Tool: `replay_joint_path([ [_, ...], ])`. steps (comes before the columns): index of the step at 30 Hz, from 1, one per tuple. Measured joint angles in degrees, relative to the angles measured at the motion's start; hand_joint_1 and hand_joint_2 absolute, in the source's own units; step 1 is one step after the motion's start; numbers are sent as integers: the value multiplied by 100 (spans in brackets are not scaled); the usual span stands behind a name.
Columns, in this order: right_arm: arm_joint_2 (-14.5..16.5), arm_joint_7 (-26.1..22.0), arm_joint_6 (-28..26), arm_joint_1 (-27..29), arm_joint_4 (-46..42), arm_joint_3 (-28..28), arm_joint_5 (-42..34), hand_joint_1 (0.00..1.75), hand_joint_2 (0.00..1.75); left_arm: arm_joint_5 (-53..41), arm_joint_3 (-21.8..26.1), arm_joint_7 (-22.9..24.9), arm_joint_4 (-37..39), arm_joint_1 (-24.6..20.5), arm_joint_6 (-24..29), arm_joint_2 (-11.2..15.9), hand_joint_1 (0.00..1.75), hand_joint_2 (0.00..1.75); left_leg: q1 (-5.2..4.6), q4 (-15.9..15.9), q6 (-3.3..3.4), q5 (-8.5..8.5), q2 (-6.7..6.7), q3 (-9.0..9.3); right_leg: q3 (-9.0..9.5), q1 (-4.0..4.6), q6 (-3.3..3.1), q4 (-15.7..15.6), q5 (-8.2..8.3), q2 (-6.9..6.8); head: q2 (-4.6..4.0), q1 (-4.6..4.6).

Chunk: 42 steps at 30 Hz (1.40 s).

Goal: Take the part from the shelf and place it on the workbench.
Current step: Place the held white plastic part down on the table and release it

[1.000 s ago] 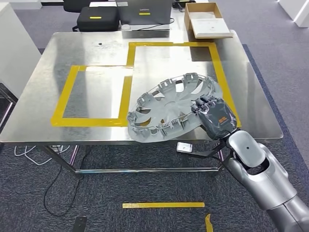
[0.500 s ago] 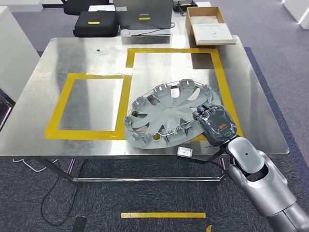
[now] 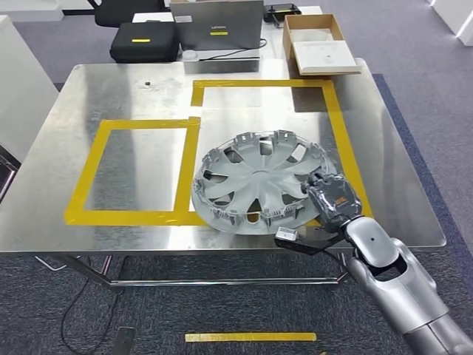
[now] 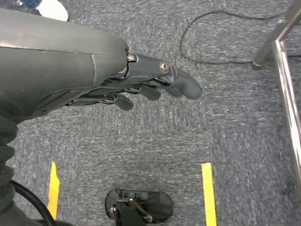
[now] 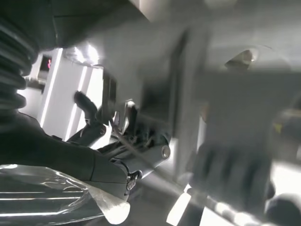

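Now hubcap (image 3: 261, 180) lower, flatter on workbench (image 3: 134, 74); right robot hand (image 3: 329, 198) gripping rim.

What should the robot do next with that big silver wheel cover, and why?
Probably let go and draw the hand back. The wheel cover looks to be lying on the workbench, mostly inside the yellow tape square, while the right hand grips its near edge. The left hand hangs over the floor holding nothing.

The head view looks down from high over the steel workbench (image 3: 140, 89). The left wrist view faces the grey carpet (image 4: 230, 117) closely. The right wrist view sits very near the workbench, blurred.
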Motion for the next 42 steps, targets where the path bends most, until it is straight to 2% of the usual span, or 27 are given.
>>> replay_joint_path([
  [2,8,-85,150,-12,173,-10,-79,0,0,-3,0,72,-1,-1,1,-4,0,87,34,-51,36,42,-2,37,-39,5,64,54,-78,-1,0,7],
  [4,9,-136,167,-43,322,-15,-145,0,0,0,0,125,-2,-11,82,-7,0,0,69,-105,66,64,3,72,-257,-2,107,476,-330,0,0,33],
  [6,9,-148,137,-27,427,-15,-182,0,0,7,0,147,-2,-13,179,-6,0,0,72,-103,83,57,3,75,-619,-12,142,1202,-628,-1,0,54],
  [7,9,-154,123,7,453,-14,-200,0,0,15,1,154,-2,-8,215,-8,0,0,74,-99,85,50,2,76,-757,-15,159,1452,-677,-2,0,52],
  [8,9,-162,111,38,465,-13,-221,0,0,27,3,158,-2,-2,241,-9,0,0,78,-91,83,43,-1,77,-806,-18,175,1506,-620,-3,0,54],
  [9,9,-171,104,58,473,-13,-244,0,0,40,6,162,-2,2,260,-12,0,0,85,-78,73,32,-4,78,-744,-25,188,1336,-460,-5,0,54],
  [10,9,-178,103,63,474,-13,-262,0,0,53,9,163,-2,3,268,-15,0,0,94,-57,56,16,-7,79,-586,-35,201,983,-240,-8,0,54],
  [11,9,-180,104,60,474,-14,-275,0,0,61,12,163,-2,2,272,-16,0,0,100,-35,31,-3,-10,78,-409,-42,212,612,-90,-8,0,54],
  [13,11,-181,105,52,473,-13,-289,0,0,65,16,165,-2,-2,276,-12,0,0,86,25,-31,-38,-15,55,-145,-42,181,121,32,2,0,61],
  [16,18,-184,106,69,474,-9,-292,0,0,65,23,170,-2,5,279,-4,0,0,70,65,-94,-58,-17,35,-90,-32,79,68,11,17,0,56],
  [18,28,-193,107,69,474,-9,-299,0,0,65,25,170,-2,6,279,0,0,0,79,239,-149,-190,-8,-21,-69,-44,27,62,15,10,0,42],
  [19,32,-207,119,66,474,-10,-319,0,0,65,26,173,-2,6,281,2,0,0,87,479,-181,-334,-3,-116,-55,-48,1,59,13,4,0,34],
  [21,36,-259,201,65,461,-8,-417,0,0,66,31,195,-2,14,295,1,0,0,96,1199,-215,-675,3,-418,-38,-40,-36,60,0,-3,0,19],
  [22,36,-292,280,65,439,-2,-490,0,0,71,38,218,-2,22,314,-1,0,0,98,1494,-215,-771,3,-549,-30,-34,-46,61,-5,-1,0,19],
  [23,34,-317,377,64,404,8,-570,0,0,78,52,244,-2,30,344,-2,0,0,98,1628,-205,-769,4,-608,-22,-27,-53,61,-9,3,0,18],
  [24,19,-334,508,60,344,21,-663,0,0,88,69,270,-2,38,392,-2,0,0,96,1543,-182,-655,3,-569,-11,-18,-59,61,-14,11,0,18],
  [27,-119,-345,930,20,83,78,-1012,0,0,115,122,325,-2,56,592,15,0,0,58,533,-52,-132,3,-111,21,7,-54,61,-34,23,0,20],
  [29,-279,-349,1068,-3,-106,114,-1250,0,0,123,148,359,-2,66,737,25,0,0,31,143,-3,-71,0,63,13,19,-18,58,-38,11,0,25],
  [31,-420,-343,1007,19,-331,134,-1358,0,0,140,175,381,-2,92,848,25,0,0,36,67,9,-82,-1,89,7,26,41,38,-32,2,0,27],
  [33,-503,-321,839,80,-605,137,-1370,0,0,163,211,383,-2,113,940,22,0,0,61,-3,47,-47,11,113,-51,28,94,126,-134,4,0,36],
  [34,-538,-309,756,121,-749,134,-1368,0,0,172,232,381,-2,115,986,19,0,0,74,-34,68,-28,18,124,-141,27,113,318,-267,7,0,46],
  [36,-585,-286,638,237,-1006,130,-1358,0,0,181,261,376,-2,114,1045,9,0,0,76,-42,88,-17,23,126,-446,15,143,1006,-615,6,0,60],
  [37,-602,-276,583,315,-1129,127,-1346,0,0,184,269,373,-2,118,1058,3,0,0,75,-41,91,-16,23,125,-600,10,158,1344,-728,7,0,59],
  [38,-612,-267,524,395,-1238,120,-1327,0,0,186,274,369,-2,122,1063,-1,0,0,75,-38,91,-16,23,126,-692,7,170,1534,-747,6,0,59],
  [39,-618,-256,442,468,-1355,108,-1296,0,0,187,279,364,-2,124,1068,-4,0,0,76,-36,91,-16,22,128,-694,3,179,1523,-661,4,0,59],
  [40,-620,-247,353,530,-1475,92,-1257,0,0,190,285,359,-2,124,1075,-8,0,0,78,-32,89,-17,22,130,-580,-3,184,1272,-478,2,0,59],
  [42,-612,-239,187,623,-1712,65,-1177,0,0,193,299,351,-2,119,1090,-14,0,0,70,-13,65,-19,20,126,-203,-12,187,499,-131,-6,0,59],
])
